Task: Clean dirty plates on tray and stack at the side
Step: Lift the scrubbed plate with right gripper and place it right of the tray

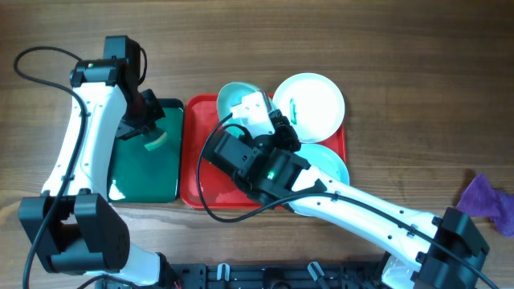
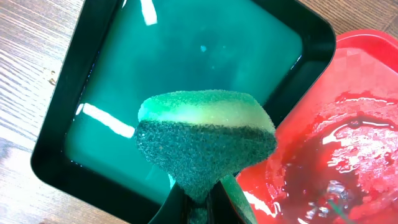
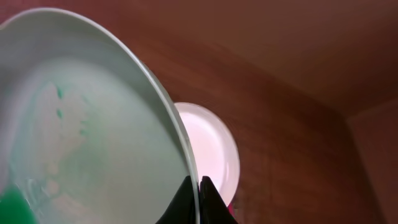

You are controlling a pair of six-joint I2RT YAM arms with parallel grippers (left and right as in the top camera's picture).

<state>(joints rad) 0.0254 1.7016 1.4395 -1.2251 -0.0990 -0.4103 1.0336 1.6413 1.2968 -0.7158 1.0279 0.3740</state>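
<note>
My right gripper (image 1: 243, 112) is shut on the rim of a dirty white plate (image 1: 230, 95) and holds it tilted above the back of the red tray (image 1: 198, 172). In the right wrist view the jaws (image 3: 198, 186) pinch the rim of this plate (image 3: 81, 124), which has faint green smears. A second plate (image 1: 313, 104) with a green streak lies at the tray's back right and also shows in the right wrist view (image 3: 214, 149). A third plate (image 1: 336, 160) is partly hidden under my right arm. My left gripper (image 2: 200, 205) is shut on a green sponge (image 2: 205, 140) over the dark green tray (image 1: 144, 172).
The dark green tray (image 2: 186, 56) holds water and sits just left of the wet red tray (image 2: 323, 143). A purple cloth (image 1: 486, 199) lies at the far right of the wooden table. My right arm crosses the red tray's front right.
</note>
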